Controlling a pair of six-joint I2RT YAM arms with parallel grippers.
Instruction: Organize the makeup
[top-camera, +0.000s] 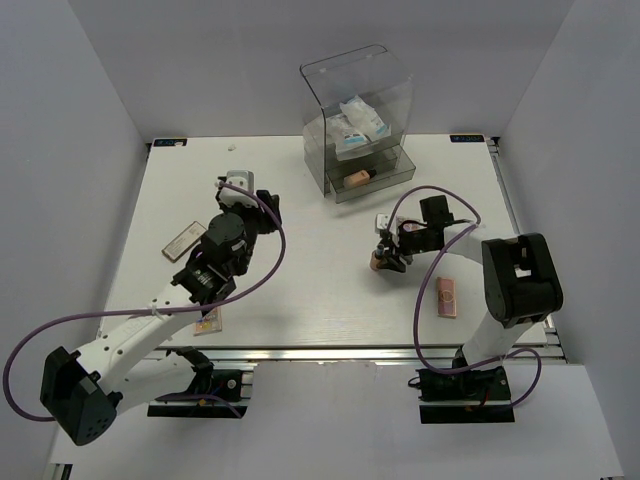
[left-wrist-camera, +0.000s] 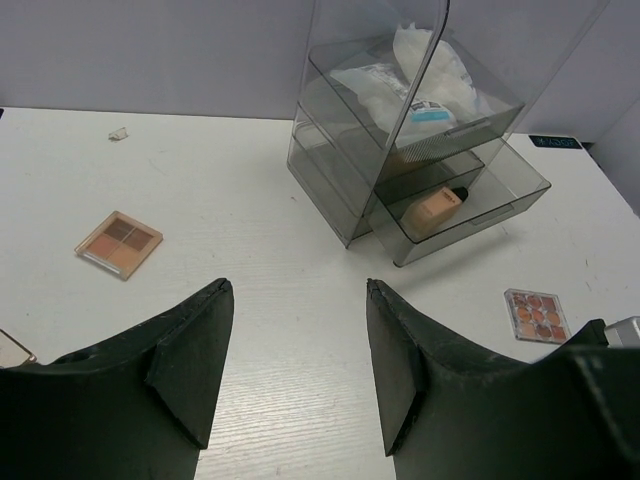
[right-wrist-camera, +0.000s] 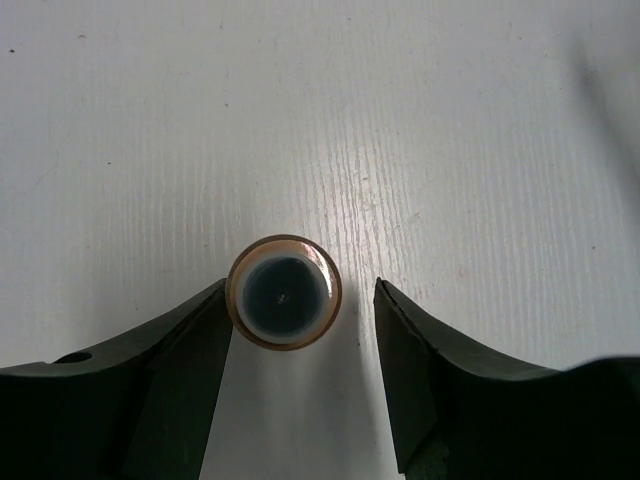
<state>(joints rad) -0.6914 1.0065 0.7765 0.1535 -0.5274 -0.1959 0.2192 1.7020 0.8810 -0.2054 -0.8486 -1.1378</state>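
Note:
A tiny tan bottle (right-wrist-camera: 285, 291) stands upright on the white table, its dark cap facing up. My right gripper (right-wrist-camera: 300, 300) is open around it: the left finger touches its side and the right finger stands a small gap away. From above, that gripper (top-camera: 386, 262) reaches in at a slant from the right to the bottle (top-camera: 377, 264). My left gripper (left-wrist-camera: 298, 300) is open and holds nothing; it hangs over bare table left of centre (top-camera: 266, 203). White packets (left-wrist-camera: 420, 85) lie in the top of the clear box, and another tan bottle (left-wrist-camera: 438, 205) lies in its open drawer. Palettes (left-wrist-camera: 118, 243) (left-wrist-camera: 537, 315) lie flat on the table.
The clear acrylic box with drawers (top-camera: 355, 110) stands at the back centre, its lower drawer pulled out. More palettes lie near the front right (top-camera: 446, 297), the front left (top-camera: 208, 322) and the left (top-camera: 180, 240). Purple cables loop beside both arms.

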